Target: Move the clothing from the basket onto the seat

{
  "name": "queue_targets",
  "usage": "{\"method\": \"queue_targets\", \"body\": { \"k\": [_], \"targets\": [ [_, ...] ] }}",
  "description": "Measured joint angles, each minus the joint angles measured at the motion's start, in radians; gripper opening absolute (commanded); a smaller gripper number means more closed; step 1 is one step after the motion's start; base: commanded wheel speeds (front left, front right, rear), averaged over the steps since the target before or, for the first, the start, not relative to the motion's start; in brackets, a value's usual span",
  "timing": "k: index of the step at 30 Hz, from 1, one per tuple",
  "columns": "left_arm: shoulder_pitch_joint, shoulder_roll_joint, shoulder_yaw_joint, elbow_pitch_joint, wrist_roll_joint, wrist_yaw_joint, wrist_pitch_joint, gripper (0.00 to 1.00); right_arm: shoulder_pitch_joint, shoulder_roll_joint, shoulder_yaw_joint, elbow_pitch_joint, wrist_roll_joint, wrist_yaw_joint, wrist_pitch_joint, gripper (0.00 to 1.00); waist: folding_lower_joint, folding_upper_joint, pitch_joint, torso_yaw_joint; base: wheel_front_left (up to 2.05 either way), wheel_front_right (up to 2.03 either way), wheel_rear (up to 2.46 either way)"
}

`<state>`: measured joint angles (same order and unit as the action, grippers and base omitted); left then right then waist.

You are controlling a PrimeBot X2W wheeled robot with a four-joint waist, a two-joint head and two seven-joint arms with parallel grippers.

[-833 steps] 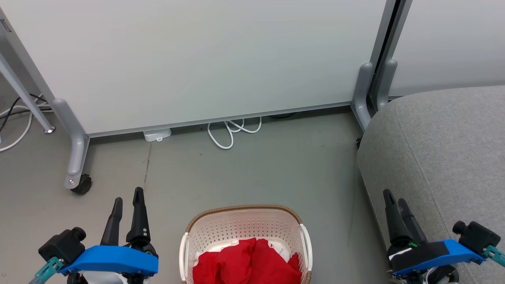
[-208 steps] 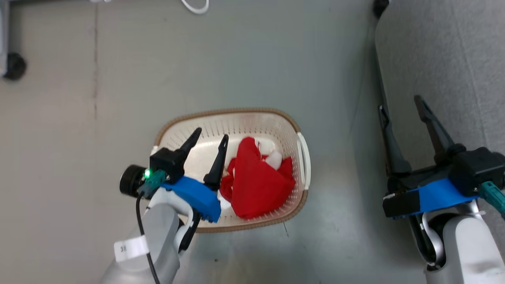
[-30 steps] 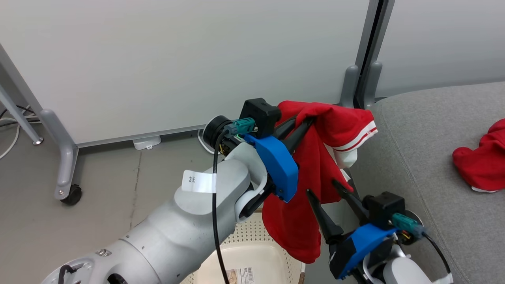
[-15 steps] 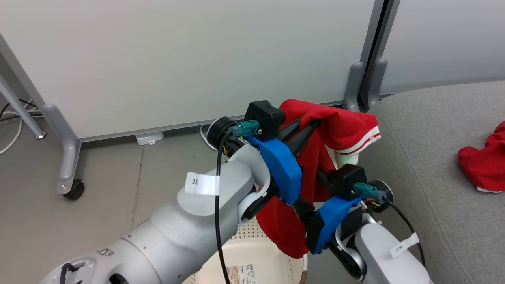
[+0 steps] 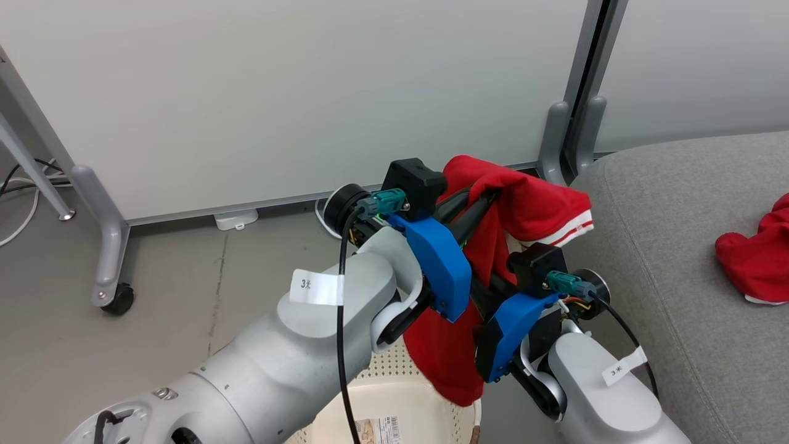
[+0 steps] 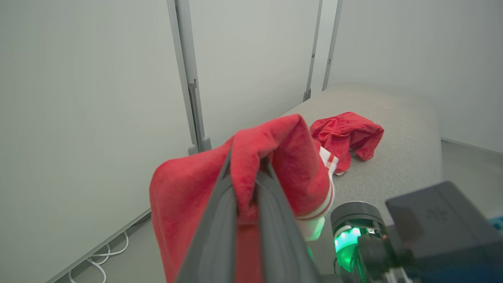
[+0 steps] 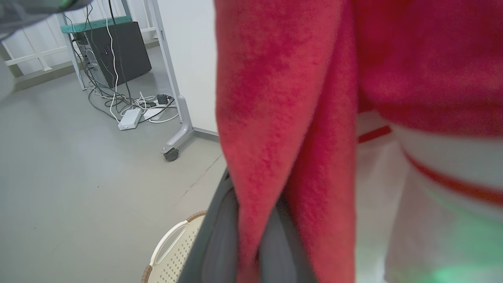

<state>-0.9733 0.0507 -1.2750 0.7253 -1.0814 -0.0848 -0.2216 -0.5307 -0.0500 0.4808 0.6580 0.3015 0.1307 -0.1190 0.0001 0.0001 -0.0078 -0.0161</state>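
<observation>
My left gripper (image 5: pixel 486 196) is shut on a red piece of clothing (image 5: pixel 524 203) with white trim, held up in the air beside the seat (image 5: pixel 666 234). In the left wrist view the fabric (image 6: pixel 283 157) drapes over the closed fingers (image 6: pixel 220 220). My right gripper (image 7: pixel 251 236) is shut on a hanging fold of the same garment (image 7: pixel 275 118), lower down. Its fingertips are hidden in the head view. The cream basket (image 5: pixel 394 407) stands below the arms, with its barcode label showing inside. Another red garment (image 5: pixel 755 259) lies on the grey seat.
A white partition on grey castor legs (image 5: pixel 111 246) stands behind, with a second post (image 5: pixel 573 142) at the seat's corner. Cables and a power strip (image 7: pixel 129 118) lie on the floor by a black computer case (image 7: pixel 118 51).
My right gripper has moved up and left into the hanging fabric and gone from open to shut on it. The left gripper keeps its hold and has hardly moved.
</observation>
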Motion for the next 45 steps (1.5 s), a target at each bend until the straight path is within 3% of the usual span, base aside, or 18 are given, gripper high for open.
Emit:
{"method": "queue_targets", "body": {
  "k": [23, 24, 25, 26, 35, 45],
  "targets": [
    [-0.002, 0.0, -0.004, 0.032, -0.008, 0.0, -0.007, 0.0, -0.013, 0.0, 0.026, 0.04, 0.026, 0.0, -0.033, 0.0, 0.0, 0.0, -0.003, -0.014, 0.0, 0.0, 0.0],
    [-0.002, 0.0, -0.004, 0.033, -0.008, 0.0, -0.008, 0.25, -0.013, 0.0, 0.027, 0.04, 0.027, 0.0, -0.034, 0.0, 0.0, 0.0, -0.004, -0.014, 0.0, 0.0, 0.0],
    [-0.002, 0.0, -0.004, 0.034, -0.008, 0.002, -0.009, 0.67, -0.013, 0.0, 0.028, 0.04, 0.027, 0.0, -0.034, 0.0, 0.0, 0.0, -0.004, -0.014, 0.0, 0.0, 0.0],
    [-0.002, 0.0, -0.004, 0.035, -0.007, 0.005, -0.01, 1.0, -0.013, 0.0, 0.029, 0.041, 0.027, 0.0, -0.034, 0.0, -0.0001, 0.0, -0.004, -0.014, 0.0, 0.0, 0.0],
    [0.019, 0.001, 0.019, 0.059, 0.024, 0.017, -0.037, 1.0, -0.012, 0.0, 0.023, 0.04, 0.025, 0.0, -0.041, 0.0, -0.0001, 0.0, -0.002, -0.016, 0.0, 0.0, 0.0],
    [0.262, 0.111, 0.302, -0.154, 0.274, 0.049, -0.04, 1.0, -0.002, 0.0, -0.037, 0.002, -0.018, 0.0, -0.048, 0.0, -0.0001, 0.0, 0.017, 0.005, 0.0, 0.0, 0.0]
  ]
}}
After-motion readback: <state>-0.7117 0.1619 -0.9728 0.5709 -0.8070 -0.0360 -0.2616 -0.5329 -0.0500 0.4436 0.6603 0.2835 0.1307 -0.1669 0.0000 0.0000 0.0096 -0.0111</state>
